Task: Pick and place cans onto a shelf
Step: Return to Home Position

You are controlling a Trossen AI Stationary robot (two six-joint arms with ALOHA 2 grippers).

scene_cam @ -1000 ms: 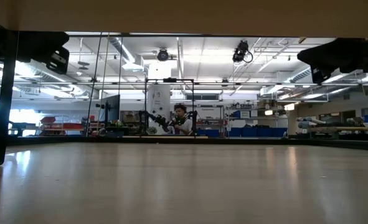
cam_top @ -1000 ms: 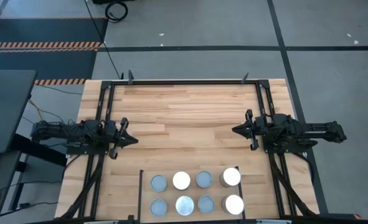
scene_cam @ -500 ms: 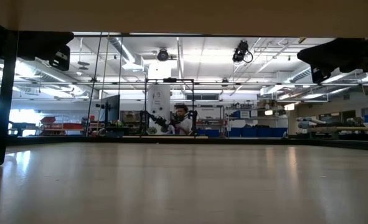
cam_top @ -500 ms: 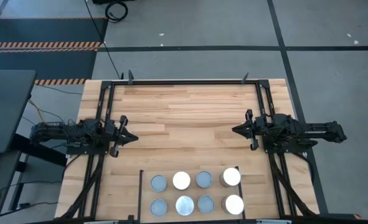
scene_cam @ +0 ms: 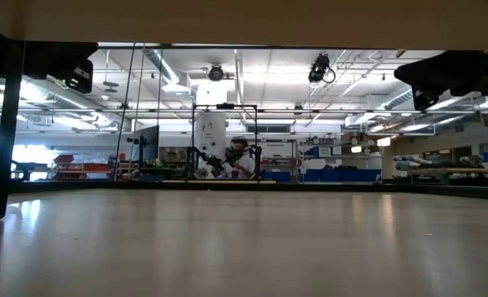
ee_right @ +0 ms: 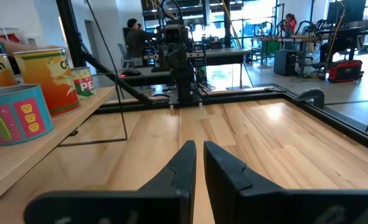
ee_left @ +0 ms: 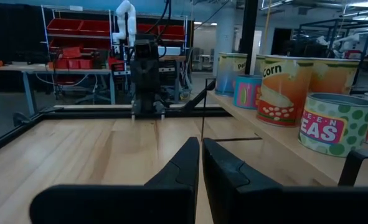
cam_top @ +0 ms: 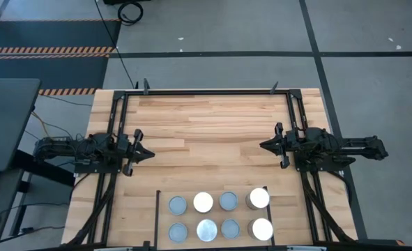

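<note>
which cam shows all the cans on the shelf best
The high view: all eight cans show as round tops in two rows on the shelf. The wrist views show only some, side-on; the low view shows none.

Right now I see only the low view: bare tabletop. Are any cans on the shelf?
Observer: Yes. The high view shows eight round-topped metal cans in two rows of four on the light-wood shelf with black rails.
Reviewer: Where are the hands?
Observer: The left hand hangs over the left side of the wooden table, the right hand over its right side, clear of the cans.
Reviewer: Holding anything?
Observer: No; wrist views show both shut, empty.
</note>
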